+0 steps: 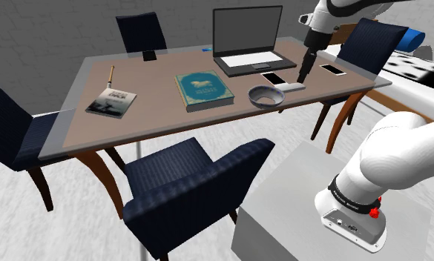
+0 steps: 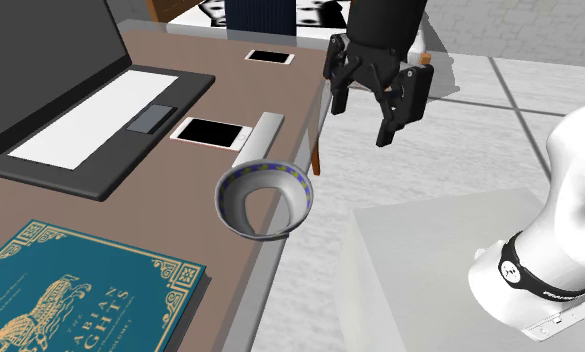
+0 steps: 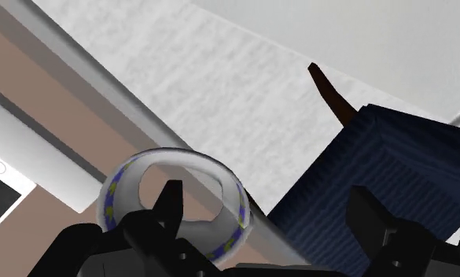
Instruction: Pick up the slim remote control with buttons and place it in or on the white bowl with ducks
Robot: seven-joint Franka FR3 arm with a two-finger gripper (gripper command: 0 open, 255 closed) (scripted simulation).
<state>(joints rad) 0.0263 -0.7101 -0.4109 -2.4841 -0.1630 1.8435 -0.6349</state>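
A slim, plain grey remote (image 1: 291,87) lies on the table's near edge, between a white-framed phone (image 2: 212,132) and the bowl. In the second exterior view, the remote (image 2: 258,138) lies just beyond the bowl (image 2: 263,200), which is white with a blue-and-yellow patterned rim. The bowl (image 1: 267,96) sits by the table edge. My black gripper (image 2: 363,118) hangs open in the air, past the table edge and off to one side of the remote, holding nothing. Looking along the gripper, the bowl (image 3: 173,206) is behind one finger (image 3: 169,203), and the remote (image 3: 39,157) lies beyond it.
An open laptop (image 1: 246,41), a teal book (image 1: 203,89), a smaller book (image 1: 111,101) and a second phone (image 1: 332,70) share the table (image 1: 74,126). Dark blue chairs (image 1: 193,185) stand around it. One chair (image 3: 393,173) is below the gripper.
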